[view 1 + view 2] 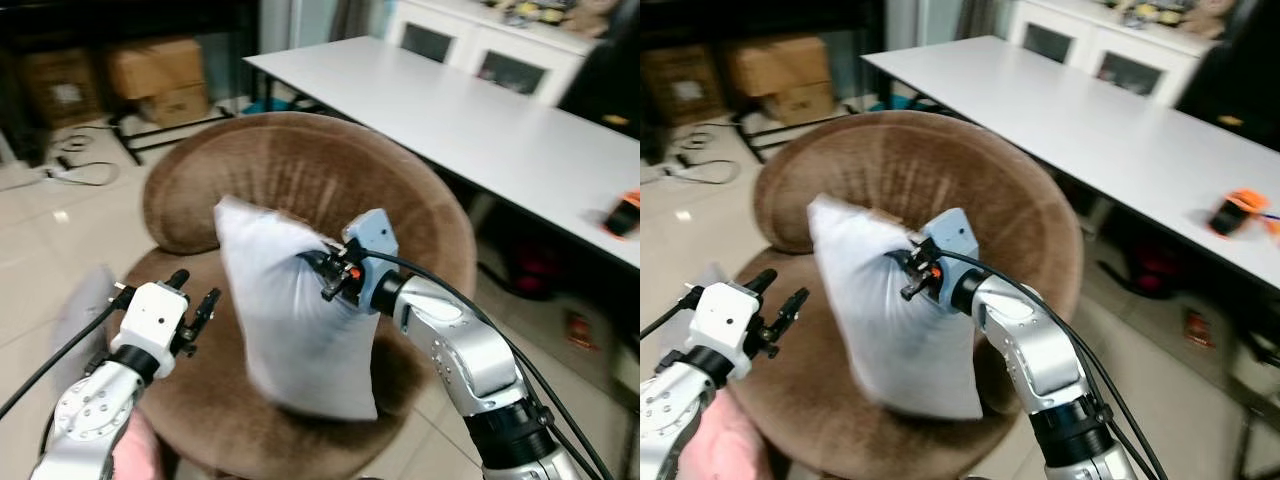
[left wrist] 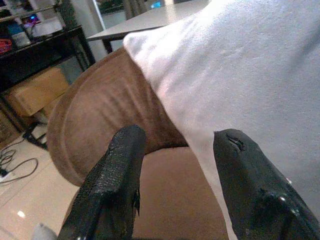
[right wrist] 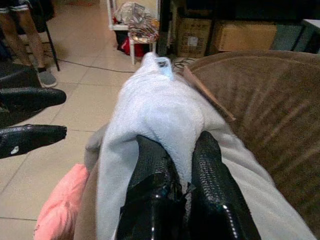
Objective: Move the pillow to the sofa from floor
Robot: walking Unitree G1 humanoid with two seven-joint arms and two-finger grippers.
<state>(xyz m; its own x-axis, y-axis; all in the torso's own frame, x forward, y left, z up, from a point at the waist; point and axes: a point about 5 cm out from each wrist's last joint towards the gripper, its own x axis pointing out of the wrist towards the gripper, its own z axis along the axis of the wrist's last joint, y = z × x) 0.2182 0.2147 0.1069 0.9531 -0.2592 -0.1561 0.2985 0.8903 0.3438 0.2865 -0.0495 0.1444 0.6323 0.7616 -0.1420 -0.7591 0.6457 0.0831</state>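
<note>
Left eye view: right arm bent at the elbow and reaching in from the lower right, right gripper (image 1: 322, 272) pinched shut on a fold of the white pillow (image 1: 290, 320), holding it upright above the seat of the round brown sofa (image 1: 300, 170); left arm low at the lower left, left gripper (image 1: 195, 298) with fingers spread, just beside the pillow's edge, not touching. White table (image 1: 480, 120) behind on the right, cardboard boxes (image 1: 160, 75) behind on the left, something pink (image 1: 135, 450) by the left arm. Right eye view: same pose, plus an orange thing (image 1: 1237, 212) on the table's right end. Left wrist view: two black fingers (image 2: 115, 185) apart, with the sofa's backrest and seat between them and the pillow close against one finger. Right wrist view: fingers (image 3: 150, 185) clamped together on bunched pillow cloth, a small tag (image 3: 163, 66) at the far corner, the left gripper's open fingers nearby, a pink cushion (image 3: 60, 205) on the tiled floor (image 3: 85, 95), and a person's legs (image 3: 30, 40) in the far corner.
</note>
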